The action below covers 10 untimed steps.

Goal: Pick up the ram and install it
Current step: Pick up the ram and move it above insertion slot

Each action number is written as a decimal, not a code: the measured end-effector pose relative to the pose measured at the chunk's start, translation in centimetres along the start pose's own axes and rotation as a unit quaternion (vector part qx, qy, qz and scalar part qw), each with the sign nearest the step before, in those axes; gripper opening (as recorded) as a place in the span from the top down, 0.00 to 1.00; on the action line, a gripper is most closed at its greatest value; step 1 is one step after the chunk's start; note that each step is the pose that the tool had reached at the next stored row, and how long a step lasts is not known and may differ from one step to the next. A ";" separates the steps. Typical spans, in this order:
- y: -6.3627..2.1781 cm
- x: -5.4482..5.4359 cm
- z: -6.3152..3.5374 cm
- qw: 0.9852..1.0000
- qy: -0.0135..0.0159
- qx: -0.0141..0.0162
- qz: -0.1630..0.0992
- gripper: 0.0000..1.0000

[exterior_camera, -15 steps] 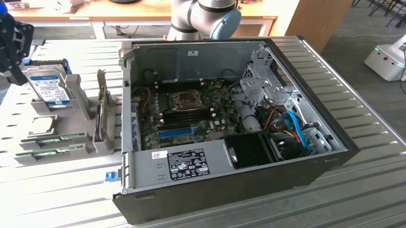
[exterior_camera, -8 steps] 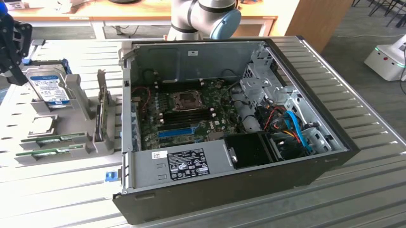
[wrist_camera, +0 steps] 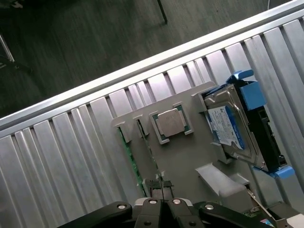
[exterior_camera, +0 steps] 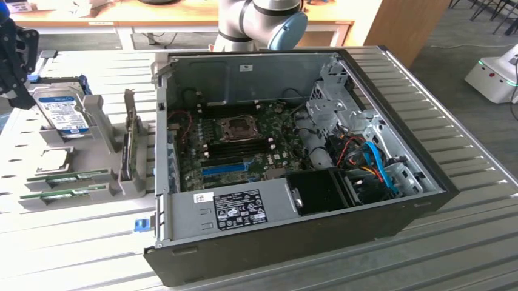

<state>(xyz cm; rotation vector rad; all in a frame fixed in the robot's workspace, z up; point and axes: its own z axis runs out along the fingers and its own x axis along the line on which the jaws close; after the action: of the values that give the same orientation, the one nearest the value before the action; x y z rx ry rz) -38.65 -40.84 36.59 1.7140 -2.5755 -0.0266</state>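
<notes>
While the gripper (wrist_camera: 161, 184) hangs over the gray holder (wrist_camera: 190, 161) with fingers pinched together on nothing, the ram (exterior_camera: 69, 177) sits untouched in its slot there, so a descent unopened or misaligned could jam against the stick's thin edge.

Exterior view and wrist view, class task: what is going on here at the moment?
A robot arm's black gripper, shut and empty, hovers above the grey parts holder beside the open black computer case. The thin green ram sticks sit in the holder's slots, not yet picked up or installed.
</notes>
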 end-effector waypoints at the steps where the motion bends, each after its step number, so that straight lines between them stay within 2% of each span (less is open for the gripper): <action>1: 0.00 0.0 0.00 1.000 0.000 0.000 -0.004 0.89; 10: 0.00 0.0 0.01 0.999 0.002 0.001 -0.042 0.89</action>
<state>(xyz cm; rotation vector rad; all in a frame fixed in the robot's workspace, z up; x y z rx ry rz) -38.65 -40.84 36.58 1.8206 -2.5005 -0.0234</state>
